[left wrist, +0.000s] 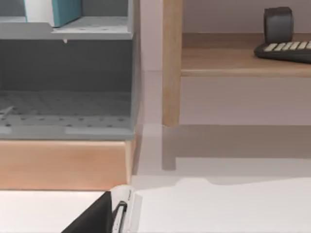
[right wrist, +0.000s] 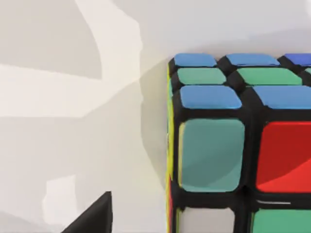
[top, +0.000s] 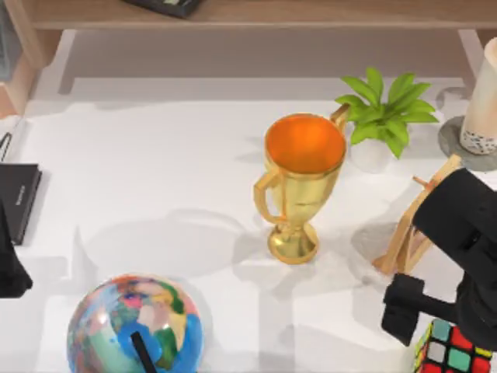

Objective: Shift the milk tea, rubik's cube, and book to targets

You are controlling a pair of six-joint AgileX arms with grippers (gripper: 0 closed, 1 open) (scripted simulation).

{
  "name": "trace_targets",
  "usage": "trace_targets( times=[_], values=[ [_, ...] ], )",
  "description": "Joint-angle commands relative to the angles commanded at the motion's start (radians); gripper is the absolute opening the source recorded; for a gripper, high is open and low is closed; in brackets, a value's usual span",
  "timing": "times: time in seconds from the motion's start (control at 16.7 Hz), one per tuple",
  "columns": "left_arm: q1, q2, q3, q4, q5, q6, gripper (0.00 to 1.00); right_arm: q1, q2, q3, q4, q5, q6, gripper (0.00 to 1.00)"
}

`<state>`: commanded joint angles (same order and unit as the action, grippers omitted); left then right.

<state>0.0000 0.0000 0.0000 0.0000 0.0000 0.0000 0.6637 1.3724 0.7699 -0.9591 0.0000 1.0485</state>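
Note:
The rubik's cube [top: 454,351] lies at the table's front right corner and looms close in the right wrist view [right wrist: 228,145]. My right gripper [top: 405,312] hangs open just left of and above it, and one dark fingertip [right wrist: 95,216] shows beside the cube, apart from it. The milk tea [top: 485,101] stands on the speckled grey disc [top: 453,144] at the right edge. In the left wrist view, the teal book [left wrist: 65,10] stands on a grey rack. The black slab [top: 17,198] lies at the left edge. My left gripper [top: 8,268] is parked beside the slab, open.
A gold trophy [top: 299,183] stands mid-table, with a potted plant [top: 384,116] behind it to the right. A wooden stand [top: 415,225] leans beside my right arm. A big globe [top: 136,326] sits front left. A wooden shelf [left wrist: 233,58] at the back holds a keyboard [left wrist: 286,48].

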Motion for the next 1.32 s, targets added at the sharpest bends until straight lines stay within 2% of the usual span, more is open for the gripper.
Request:
trace_targets(
  times=[0.42,1.2,1.32],
  values=[
    [0.0,0.0,0.0,0.0,0.0,0.0,1.0,0.002,0.022,-0.053,0.066,0.0,0.003,1.0],
    [0.0,0.0,0.0,0.0,0.0,0.0,1.0,0.002,0.022,-0.053,0.066,0.0,0.003,0.02],
    [0.0,0.0,0.0,0.0,0.0,0.0,1.0,0.002,0.022,-0.053,0.066,0.0,0.003,0.0]
  ],
)
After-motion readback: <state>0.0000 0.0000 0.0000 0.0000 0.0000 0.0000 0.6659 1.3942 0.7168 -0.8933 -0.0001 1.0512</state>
